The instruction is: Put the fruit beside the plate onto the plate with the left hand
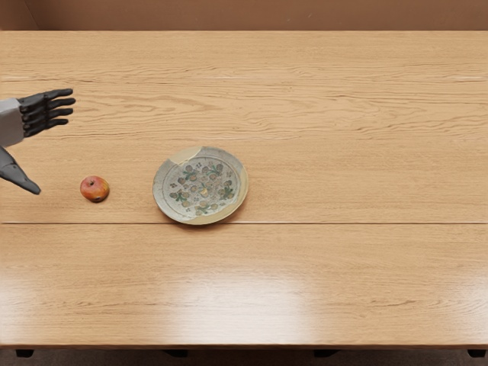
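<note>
A small red-and-yellow apple [94, 188] lies on the wooden table, just left of a round plate [169, 200] with a green floral pattern and a pale rim. My left hand [34, 141] enters from the left edge, above and to the left of the apple. Its fingers [53, 108] are spread and extended toward the right, its thumb points down toward the apple, and it holds nothing. A clear gap separates the hand from the apple. The plate has nothing on it.
The wooden table [320, 152] stretches wide to the right and toward the front edge. A brown wall runs along the back.
</note>
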You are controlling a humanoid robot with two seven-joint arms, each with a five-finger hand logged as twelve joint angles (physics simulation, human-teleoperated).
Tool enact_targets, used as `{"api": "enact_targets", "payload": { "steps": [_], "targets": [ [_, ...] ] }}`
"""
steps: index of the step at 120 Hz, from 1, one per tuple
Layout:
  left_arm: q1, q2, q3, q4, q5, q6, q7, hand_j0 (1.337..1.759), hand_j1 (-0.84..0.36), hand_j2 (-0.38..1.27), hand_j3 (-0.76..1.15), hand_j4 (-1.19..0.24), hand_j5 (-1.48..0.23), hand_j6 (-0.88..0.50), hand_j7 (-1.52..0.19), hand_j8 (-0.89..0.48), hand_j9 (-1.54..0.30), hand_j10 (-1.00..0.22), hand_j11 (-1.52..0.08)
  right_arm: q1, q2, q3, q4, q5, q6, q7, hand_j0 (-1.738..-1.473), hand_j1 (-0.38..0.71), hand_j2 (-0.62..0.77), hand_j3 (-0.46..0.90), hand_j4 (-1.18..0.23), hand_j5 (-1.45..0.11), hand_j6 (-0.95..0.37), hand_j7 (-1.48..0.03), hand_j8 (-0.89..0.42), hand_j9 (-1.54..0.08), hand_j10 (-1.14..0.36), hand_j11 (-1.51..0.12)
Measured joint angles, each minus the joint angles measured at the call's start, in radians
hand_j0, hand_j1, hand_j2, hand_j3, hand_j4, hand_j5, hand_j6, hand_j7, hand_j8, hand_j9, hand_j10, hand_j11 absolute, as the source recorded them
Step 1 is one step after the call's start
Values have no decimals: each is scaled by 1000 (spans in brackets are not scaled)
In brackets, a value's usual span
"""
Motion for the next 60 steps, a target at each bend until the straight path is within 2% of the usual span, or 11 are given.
{"api": "enact_targets", "payload": {
  "steps": [24,39,42,47,60],
  "targets": [
    [12,-17,1,9,9,0,0,1658,349,5,0,-4,-1,-5,-1,-5,0,-3,0,-2,0,-1,-1,0,-1,0,-1658,-349,0,0,0,0,-1,0,-1,0,0,0],
    [10,-78,3,-6,95,8,0,1658,349,5,0,-4,-1,-5,-1,-4,0,-3,0,-2,0,-1,-2,-1,-1,0,-1658,-349,0,0,0,0,-1,0,-1,0,0,0],
    [-10,-81,3,-6,116,20,0,1658,349,6,0,-5,-1,-6,-1,-5,0,-4,0,-2,0,-1,-2,-1,-1,0,-1658,-349,0,0,0,0,-1,0,-1,0,0,0],
    [-59,-85,3,-4,151,48,0,1658,349,5,0,-4,-1,-5,-1,-5,0,-4,0,-2,0,-1,-2,-1,-1,0,-1658,-349,0,0,0,0,-1,0,-1,0,0,0],
    [-59,-130,8,1,264,247,0,1658,349,5,0,-5,-1,-6,-1,-6,-1,-4,0,-2,0,-2,-2,-1,-1,0,-1658,-349,0,0,0,0,-1,0,-1,0,0,0]
  ]
}}
